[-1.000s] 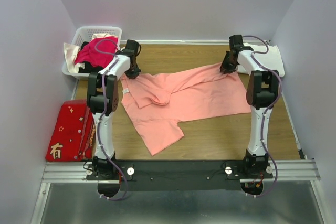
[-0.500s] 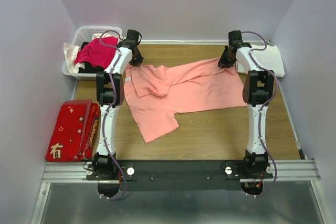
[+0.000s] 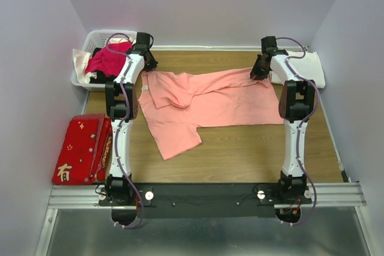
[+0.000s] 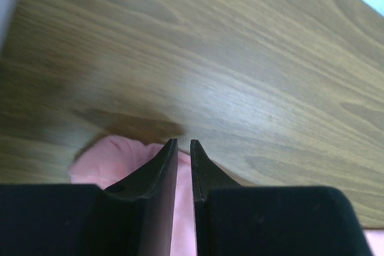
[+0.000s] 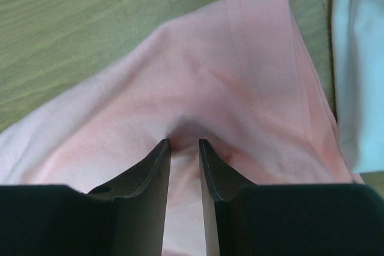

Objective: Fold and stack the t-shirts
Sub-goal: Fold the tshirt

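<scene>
A salmon-pink t-shirt lies stretched across the far half of the wooden table. My left gripper is shut on its far left corner; in the left wrist view pink cloth fills the narrow gap of that gripper. My right gripper is part open at the shirt's far right edge, and the fabric puckers into that gripper. A white t-shirt lies folded at the far right corner, its edge beside the pink one.
A white basket with crimson and cream clothes stands at the far left corner. A flat red cloth with gold characters lies left of the left arm. Walls close in the back and both sides.
The left gripper has pulled the pink t-shirt toward the far edge. The left gripper moved farther back; the shirt's hanging sleeve slid up the table.
</scene>
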`<action>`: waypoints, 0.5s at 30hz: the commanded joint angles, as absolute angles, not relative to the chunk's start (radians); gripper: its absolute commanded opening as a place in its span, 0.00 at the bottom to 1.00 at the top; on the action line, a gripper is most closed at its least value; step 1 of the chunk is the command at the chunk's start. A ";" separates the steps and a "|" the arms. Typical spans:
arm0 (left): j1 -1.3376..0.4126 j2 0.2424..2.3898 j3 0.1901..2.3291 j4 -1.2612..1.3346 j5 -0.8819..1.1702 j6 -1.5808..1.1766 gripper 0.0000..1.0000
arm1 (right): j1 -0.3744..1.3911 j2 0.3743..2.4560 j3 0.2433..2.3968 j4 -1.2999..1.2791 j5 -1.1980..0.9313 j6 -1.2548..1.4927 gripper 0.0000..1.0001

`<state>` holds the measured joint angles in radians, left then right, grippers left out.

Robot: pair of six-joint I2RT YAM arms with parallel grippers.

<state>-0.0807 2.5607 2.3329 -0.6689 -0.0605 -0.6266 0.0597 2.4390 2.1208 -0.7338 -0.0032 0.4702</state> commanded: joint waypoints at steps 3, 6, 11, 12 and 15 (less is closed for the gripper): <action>-0.046 2.586 2.378 -0.626 -0.080 -0.575 0.24 | 0.064 2.319 1.959 -0.781 0.077 0.436 0.35; -0.046 2.585 2.372 -0.629 -0.075 -0.558 0.24 | 0.064 2.275 1.872 -0.781 0.125 0.434 0.34; -0.051 2.528 2.300 -0.601 -0.066 -0.525 0.24 | 0.064 2.240 1.833 -0.781 0.158 0.433 0.34; -0.054 2.499 2.287 -0.591 -0.058 -0.511 0.24 | 0.064 2.235 1.833 -0.781 0.155 0.434 0.34; -0.075 2.429 2.243 -0.574 -0.061 -0.488 0.24 | 0.066 2.212 1.839 -0.779 0.140 0.437 0.34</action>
